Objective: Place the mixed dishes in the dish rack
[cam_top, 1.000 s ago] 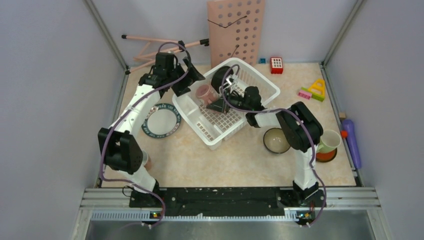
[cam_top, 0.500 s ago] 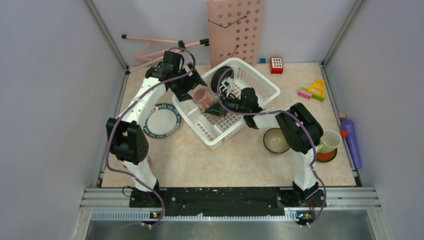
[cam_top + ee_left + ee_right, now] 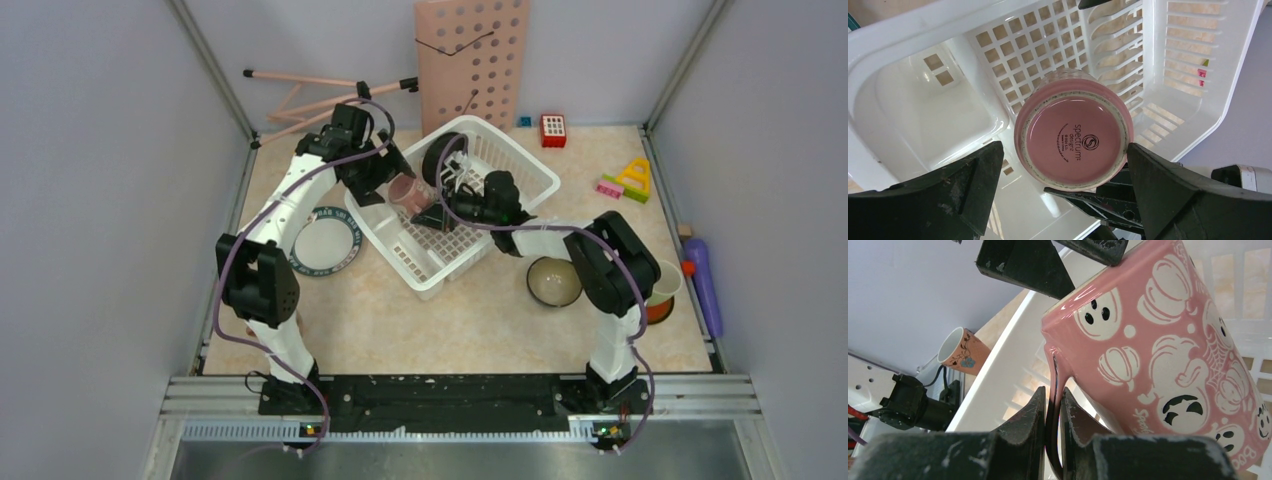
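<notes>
A pink cup with white pumpkins and ghosts (image 3: pixel 1158 335) hangs tilted over the white dish rack (image 3: pixel 390 258). My right gripper (image 3: pixel 1052 415) is shut on its thin handle; in the top view it (image 3: pixel 434 210) reaches in from the right. The cup's base (image 3: pixel 1073 142) faces my left gripper (image 3: pixel 1064 172), which is open with a finger on each side, the right finger almost touching. The left gripper (image 3: pixel 385 180) is over the rack's left rim. A teal-rimmed plate (image 3: pixel 324 240) lies left of the rack. A bowl (image 3: pixel 553 281), a green mug (image 3: pixel 668 282) and an orange plate (image 3: pixel 655 312) lie to the right.
A dark round object (image 3: pixel 437 155) stands upright at the rack's back. A pink perforated board (image 3: pixel 472 60) leans on the back wall. Toy blocks (image 3: pixel 630 180) and a purple cylinder (image 3: pixel 702 280) lie at the right. A floral orange-pink cup (image 3: pixel 960 352) stands outside the rack.
My left arm has moved down, bringing its open gripper around the cup's base. My right gripper has barely moved.
</notes>
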Motion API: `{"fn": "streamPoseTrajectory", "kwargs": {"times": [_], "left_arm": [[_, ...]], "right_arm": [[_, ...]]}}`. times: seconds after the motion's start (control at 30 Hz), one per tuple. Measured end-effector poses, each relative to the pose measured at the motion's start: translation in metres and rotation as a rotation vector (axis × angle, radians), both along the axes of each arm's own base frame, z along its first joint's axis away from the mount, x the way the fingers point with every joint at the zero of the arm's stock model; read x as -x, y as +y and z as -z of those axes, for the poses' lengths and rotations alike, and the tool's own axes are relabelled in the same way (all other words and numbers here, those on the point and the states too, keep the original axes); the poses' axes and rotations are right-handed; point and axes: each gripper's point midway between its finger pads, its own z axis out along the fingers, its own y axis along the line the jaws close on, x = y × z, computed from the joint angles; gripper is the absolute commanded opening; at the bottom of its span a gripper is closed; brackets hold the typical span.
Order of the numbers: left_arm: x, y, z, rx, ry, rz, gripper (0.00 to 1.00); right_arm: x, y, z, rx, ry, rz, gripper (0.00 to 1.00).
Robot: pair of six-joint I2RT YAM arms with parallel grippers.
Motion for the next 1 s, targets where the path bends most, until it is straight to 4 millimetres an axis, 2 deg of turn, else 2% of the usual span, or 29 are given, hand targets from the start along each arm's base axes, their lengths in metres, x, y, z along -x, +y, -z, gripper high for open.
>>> {"fn": "streamPoseTrajectory", "kwargs": {"times": [0.3,0.73,1.0], "left_arm": [[0.001,0.000,-0.001,0.006,0.008,-0.004,0.98],[0.001,-0.002,0.000,0.025,0.022,-0.005,0.98],[-0.002,-0.003,-0.004,0.055,0.020,-0.009,0.98]], "right_arm": [[0.014,0.008,-0.001,0.024,-0.012,-0.029,0.00],[0.012,0.007,-0.007,0.019,-0.011,-0.014,0.00],[0.009,0.007,-0.018,-0.013,-0.035,0.025,0.00]]}}
